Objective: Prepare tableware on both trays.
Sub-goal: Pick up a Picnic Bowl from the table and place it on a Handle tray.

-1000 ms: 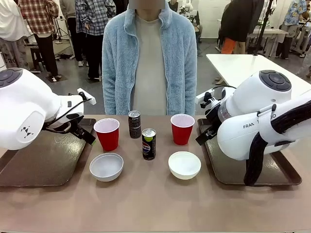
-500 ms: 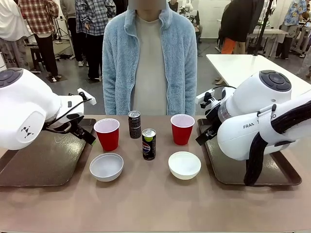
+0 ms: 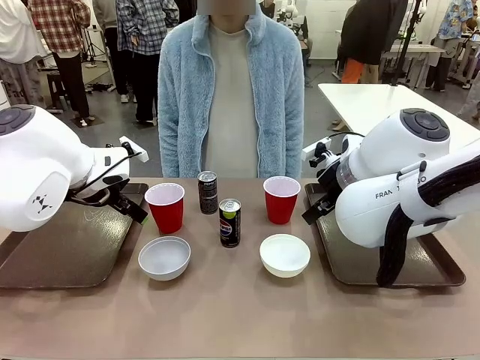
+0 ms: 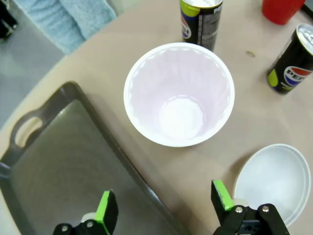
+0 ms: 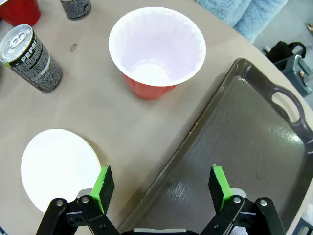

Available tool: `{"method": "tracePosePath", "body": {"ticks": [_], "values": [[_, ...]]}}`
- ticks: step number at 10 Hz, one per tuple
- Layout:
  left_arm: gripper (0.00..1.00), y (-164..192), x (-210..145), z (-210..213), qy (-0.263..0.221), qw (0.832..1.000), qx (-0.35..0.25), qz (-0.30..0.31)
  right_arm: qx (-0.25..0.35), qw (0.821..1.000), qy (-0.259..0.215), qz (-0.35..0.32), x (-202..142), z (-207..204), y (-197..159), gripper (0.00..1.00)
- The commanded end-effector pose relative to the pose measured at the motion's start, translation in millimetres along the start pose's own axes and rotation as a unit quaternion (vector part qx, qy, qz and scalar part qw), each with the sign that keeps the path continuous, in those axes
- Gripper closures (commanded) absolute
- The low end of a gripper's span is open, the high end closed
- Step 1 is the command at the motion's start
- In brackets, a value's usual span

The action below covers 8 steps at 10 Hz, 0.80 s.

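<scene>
Tan, matte laminate covers the table [image 3: 225, 315], which runs from the robot's near edge to a person [image 3: 229, 90] in a fluffy pale-blue fleece standing at the far edge. Behind them is a grey floor [image 3: 127, 127], a white table [image 3: 367, 101] and other people [image 3: 56, 37] standing about. Against the table's left edge lies the left tray [image 3: 52, 251], dark brown glossy plastic with a raised rim, rounded corners and a cut-out handle. The matching right tray [image 5: 244, 147] lies against the right edge. Neither tray carries any tableware. The left cup [image 4: 178, 95], red plastic with a ribbed white inside, stands upright on the bare surface just beside the left tray's inner rim, toward the far edge. The right cup [image 5: 156, 46] stands likewise beside the right tray. Closer to the near edge sit the left bowl [image 3: 164, 257] and the right bowl [image 3: 285, 255], shallow, round and white, each in front of its cup and apart from it. Between the cups, at the table's middle, a black can [image 3: 207, 192] stands near the far edge and a Pepsi can [image 3: 229, 223] just in front of it. The left gripper [image 4: 164, 203] hangs over the left tray's inner rim, fingers spread wide and gripping nothing, green pads [image 4: 106, 208] facing each other. The right gripper [image 5: 161, 183] hangs over the right tray's inner rim, also spread wide and empty.
</scene>
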<state>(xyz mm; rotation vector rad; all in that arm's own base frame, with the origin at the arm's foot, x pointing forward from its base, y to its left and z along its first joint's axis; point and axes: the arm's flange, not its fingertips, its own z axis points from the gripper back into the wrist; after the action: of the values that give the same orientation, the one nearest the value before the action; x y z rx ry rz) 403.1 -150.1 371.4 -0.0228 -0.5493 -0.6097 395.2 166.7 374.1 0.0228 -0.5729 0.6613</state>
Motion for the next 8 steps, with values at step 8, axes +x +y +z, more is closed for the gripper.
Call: {"method": "tracePosePath", "body": {"ticks": [8], "values": [[0.0,-24.5,-79.3,100.0,0.158,0.981,-0.111,0.02,0.018,0.984,0.172,-0.04,-80.6,115.9,46.8,0.0]]}}
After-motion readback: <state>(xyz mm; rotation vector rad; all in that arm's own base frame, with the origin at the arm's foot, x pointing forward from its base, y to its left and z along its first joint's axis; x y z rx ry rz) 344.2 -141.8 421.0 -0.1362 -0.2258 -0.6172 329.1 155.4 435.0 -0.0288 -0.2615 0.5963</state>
